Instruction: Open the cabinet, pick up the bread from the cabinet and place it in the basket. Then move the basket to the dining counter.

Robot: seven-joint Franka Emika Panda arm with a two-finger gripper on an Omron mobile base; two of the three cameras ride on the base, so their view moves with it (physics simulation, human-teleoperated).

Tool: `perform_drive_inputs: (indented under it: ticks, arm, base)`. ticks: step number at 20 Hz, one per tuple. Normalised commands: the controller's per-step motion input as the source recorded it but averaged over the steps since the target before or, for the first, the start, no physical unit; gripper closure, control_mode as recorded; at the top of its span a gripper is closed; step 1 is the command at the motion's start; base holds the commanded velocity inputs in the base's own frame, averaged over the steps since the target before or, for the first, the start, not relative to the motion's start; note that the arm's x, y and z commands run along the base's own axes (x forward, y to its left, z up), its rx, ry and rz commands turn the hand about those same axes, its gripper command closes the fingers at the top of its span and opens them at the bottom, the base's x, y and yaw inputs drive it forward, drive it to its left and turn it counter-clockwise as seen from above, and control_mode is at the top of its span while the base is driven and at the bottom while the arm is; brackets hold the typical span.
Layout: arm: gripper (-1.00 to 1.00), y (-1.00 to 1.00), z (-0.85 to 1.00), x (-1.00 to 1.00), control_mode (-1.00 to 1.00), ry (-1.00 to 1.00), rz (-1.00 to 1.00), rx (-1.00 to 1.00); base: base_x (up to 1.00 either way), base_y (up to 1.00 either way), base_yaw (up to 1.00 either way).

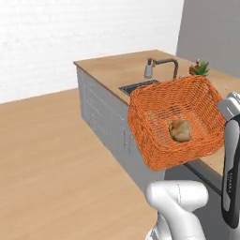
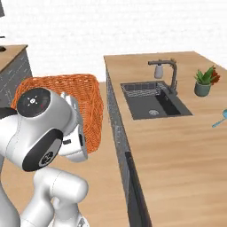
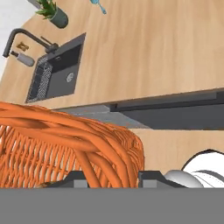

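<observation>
So the basket (image 1: 176, 123) hangs tilted in the air beside the light wood table (image 2: 177, 146), jaws pinching its woven rim. The bread (image 1: 180, 130) sits inside. The table has a dark sunken sink (image 2: 153, 99), a faucet (image 2: 170, 73), and a potted plant (image 2: 204, 83); white wall behind.

The orange woven wicker basket (image 1: 176, 122) hangs in the air, tipped steeply so its open mouth shows in the left base view — its rim gripped between the hand's (image 3: 110, 179) finger tips. The small golden-brown bun (image 1: 180, 130) lies inside on the basket floor. The light wood table (image 2: 177, 142) with its dark sunken sink sits at about 2 o'clock from the basket in the right base view.
</observation>
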Motion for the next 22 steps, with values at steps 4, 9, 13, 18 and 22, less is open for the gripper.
perform_drive_inputs:
  ticks: [4, 9, 13, 18, 22]
  arm:
    - [1.00, 0.00, 0.00, 0.00, 1.00, 0.00, 0.00, 0.00]
    - [1.00, 0.00, 0.00, 0.00, 1.00, 0.00, 0.00, 0.00]
    - [1.00, 0.00, 0.00, 0.00, 1.00, 0.00, 0.00, 0.00]
    - [1.00, 0.00, 0.00, 0.00, 1.00, 0.00, 0.00, 0.00]
    - [1.00, 0.00, 0.00, 0.00, 1.00, 0.00, 0.00, 0.00]
  base:
    - [0.00, 0.00, -1.00]
    - [0.00, 0.00, -0.97]
    - [0.09, 0.00, -0.81]
    - [0.27, 0.31, -0.59]
    - [0.30, 0.52, -0.47]
